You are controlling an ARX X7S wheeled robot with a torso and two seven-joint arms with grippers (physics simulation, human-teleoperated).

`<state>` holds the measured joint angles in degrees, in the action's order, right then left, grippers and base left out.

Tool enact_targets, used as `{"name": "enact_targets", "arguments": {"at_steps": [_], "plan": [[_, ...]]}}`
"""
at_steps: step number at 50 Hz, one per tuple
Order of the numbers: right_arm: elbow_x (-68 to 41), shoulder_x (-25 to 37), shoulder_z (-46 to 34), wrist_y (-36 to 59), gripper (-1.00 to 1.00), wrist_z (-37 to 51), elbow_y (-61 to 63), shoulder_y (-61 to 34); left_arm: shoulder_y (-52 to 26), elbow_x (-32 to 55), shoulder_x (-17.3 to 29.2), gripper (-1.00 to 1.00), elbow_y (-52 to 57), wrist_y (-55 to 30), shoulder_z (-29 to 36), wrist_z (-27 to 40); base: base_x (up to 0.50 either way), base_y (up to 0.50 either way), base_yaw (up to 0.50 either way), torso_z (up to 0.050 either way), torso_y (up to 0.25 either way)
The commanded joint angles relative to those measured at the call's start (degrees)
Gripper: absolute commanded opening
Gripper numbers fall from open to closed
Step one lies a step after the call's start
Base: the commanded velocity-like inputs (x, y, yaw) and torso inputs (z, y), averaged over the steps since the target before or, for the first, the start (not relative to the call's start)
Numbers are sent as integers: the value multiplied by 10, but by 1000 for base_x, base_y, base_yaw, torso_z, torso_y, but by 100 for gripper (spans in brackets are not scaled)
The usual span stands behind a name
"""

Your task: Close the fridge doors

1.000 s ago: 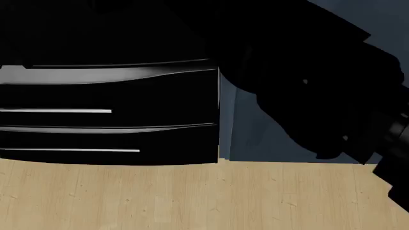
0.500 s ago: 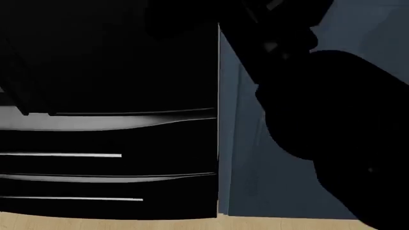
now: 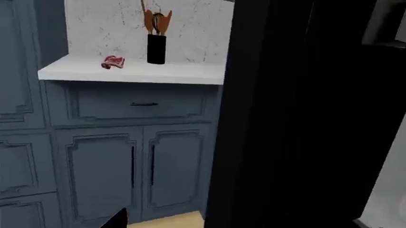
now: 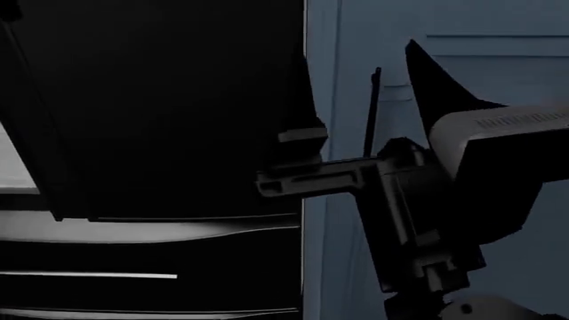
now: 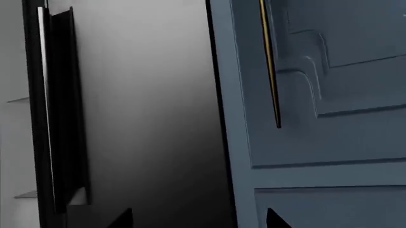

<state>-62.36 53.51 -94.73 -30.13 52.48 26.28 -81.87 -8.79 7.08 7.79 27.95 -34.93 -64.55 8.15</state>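
R pincer (image 4: 307, 160) is sitting raised at the R edge of the fridge, between the R fridge door (image 4: 178, 107) and the blue-grey cabinet panel (image 4: 462, 60). Fingers (image 4: 302, 135) are showing side by side w/ a gap between, so reading it as apart, nothing clamped. Can't tell if it's touching the door edge.

R wrist view is looking at the grey front of the R fridge (image 5: 146, 118) door, w/ a black door slab (image 5: 60, 109) standing out edge-on and white liner beside it, so that door is looking not fully shut.

L pincer: only a dark tip at the frame edge in L wrist view, state cannot tell. It's hanging near the L fridge door (image 3: 298, 118), the tall black slab blocking most of the view, w/ the surface (image 3: 133, 71) and utensil holder (image 3: 156, 47) beyond.

Head view is also showing a white sliver (image 4: 18, 167) at far L, prob. fridge interior. Judging: neither door confirmed closed, both pushes still to finish.
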Motion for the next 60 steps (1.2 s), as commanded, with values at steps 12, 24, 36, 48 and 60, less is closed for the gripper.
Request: {"name": "enact_targets", "arguments": {"at_steps": [12, 24, 36, 48, 60], "plan": [[115, 19, 3, -106, 100, 90, -11, 133, -11, 250, 176, 100, 319, -136, 356, 80, -9, 0, 0, -15, 243], [166, 23, 11, -117, 100, 141, -25, 171, -125, 285, 208, 100, 297, -137, 536, 101, 0, 0, 0, -15, 216], [205, 37, 7, -99, 100, 187, -20, 203, -110, 255, 197, 100, 267, -88, 571, 89, 0, 0, 0, -15, 199], [185, 29, 0, -4, 100, 205, -22, 175, -119, 226, 169, 100, 200, -28, 602, 76, 0, 0, 0, -5, 49], [194, 24, 8, -12, 100, 211, -25, 184, -118, 235, 168, 100, 204, -32, 591, 87, 0, 0, 0, 0, 0]]}}
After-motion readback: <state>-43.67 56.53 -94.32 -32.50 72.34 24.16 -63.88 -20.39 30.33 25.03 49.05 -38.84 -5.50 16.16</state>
